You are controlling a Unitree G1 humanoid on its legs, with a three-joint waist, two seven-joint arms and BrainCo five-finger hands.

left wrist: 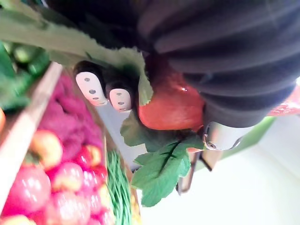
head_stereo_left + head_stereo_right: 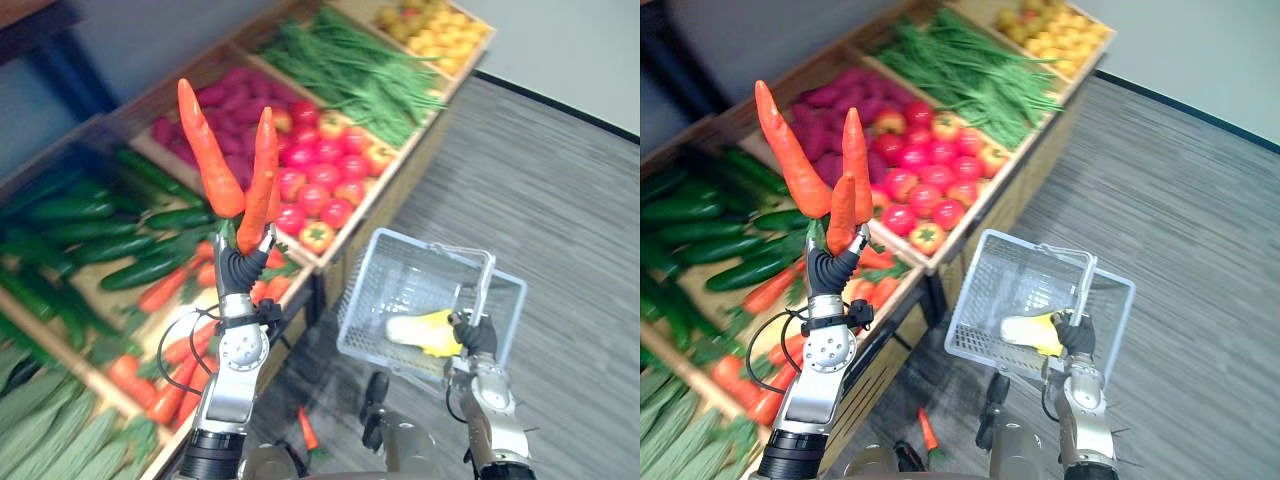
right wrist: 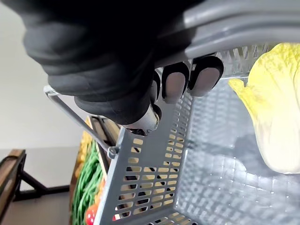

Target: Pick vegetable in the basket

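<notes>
We clasp long orange carrots [image 2: 212, 160] upright in the left robot hand [image 2: 243, 262]; the right robot hand [image 2: 475, 335], curled on the grey mesh basket [image 2: 385, 270], hangs rightward, lower.

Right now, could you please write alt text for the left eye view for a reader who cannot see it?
The left hand holds a bunch of carrots up above a vegetable stand. The right hand grips the handle of a grey basket with a pale yellow cabbage inside.

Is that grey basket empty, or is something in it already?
Not empty: one yellow cabbage lies inside the basket, held by the right hand.
</notes>
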